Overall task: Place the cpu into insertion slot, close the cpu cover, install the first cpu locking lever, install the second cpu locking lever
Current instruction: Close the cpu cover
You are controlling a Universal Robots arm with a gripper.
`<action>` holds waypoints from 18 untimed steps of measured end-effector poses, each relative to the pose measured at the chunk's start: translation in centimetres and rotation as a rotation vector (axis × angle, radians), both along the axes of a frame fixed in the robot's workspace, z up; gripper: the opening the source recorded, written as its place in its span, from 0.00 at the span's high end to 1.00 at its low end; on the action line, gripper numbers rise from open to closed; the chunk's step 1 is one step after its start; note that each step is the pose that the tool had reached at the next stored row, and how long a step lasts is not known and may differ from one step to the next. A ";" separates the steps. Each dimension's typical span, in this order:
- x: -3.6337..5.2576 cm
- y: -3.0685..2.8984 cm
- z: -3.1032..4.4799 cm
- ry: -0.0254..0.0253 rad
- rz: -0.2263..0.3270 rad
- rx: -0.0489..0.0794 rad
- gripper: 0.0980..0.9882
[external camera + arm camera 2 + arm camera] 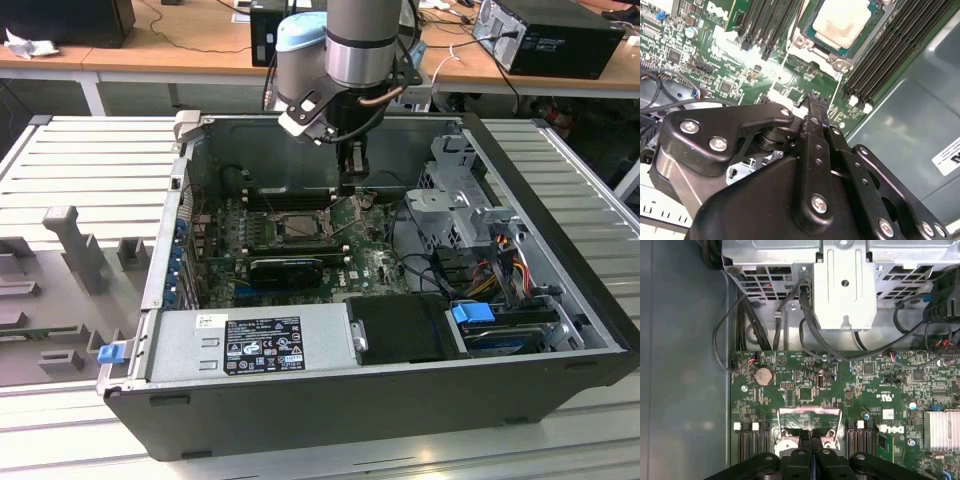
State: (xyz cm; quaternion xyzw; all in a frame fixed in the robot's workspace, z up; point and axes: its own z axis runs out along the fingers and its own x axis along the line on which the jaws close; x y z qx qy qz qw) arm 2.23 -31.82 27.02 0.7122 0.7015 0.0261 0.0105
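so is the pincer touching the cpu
Apart. The second wrist view shows the shut pincer stopping short of the cpu, with bare board between them.

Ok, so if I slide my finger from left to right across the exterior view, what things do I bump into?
You'd meet the grey plastic stand → blue clip → chip socket → metal cage.
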 end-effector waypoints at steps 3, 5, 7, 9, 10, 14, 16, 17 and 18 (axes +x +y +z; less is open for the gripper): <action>0.51 0.00 -0.01 0.0001 0.000 0.000 0.99; 0.89 0.00 -0.01 0.0001 0.000 0.000 0.99; 1.27 0.00 -0.02 0.0002 0.000 0.000 0.99; 1.72 0.00 -0.02 0.0002 0.000 0.000 0.99; 1.83 0.00 -0.02 0.0002 0.000 0.000 0.99; 2.49 0.00 -0.03 0.0001 0.000 0.000 0.99; 2.66 0.00 -0.04 0.0002 0.000 0.000 0.99; 2.78 0.00 -0.05 0.0001 0.000 0.000 0.99; 2.86 0.00 -0.06 0.0002 0.000 0.000 0.99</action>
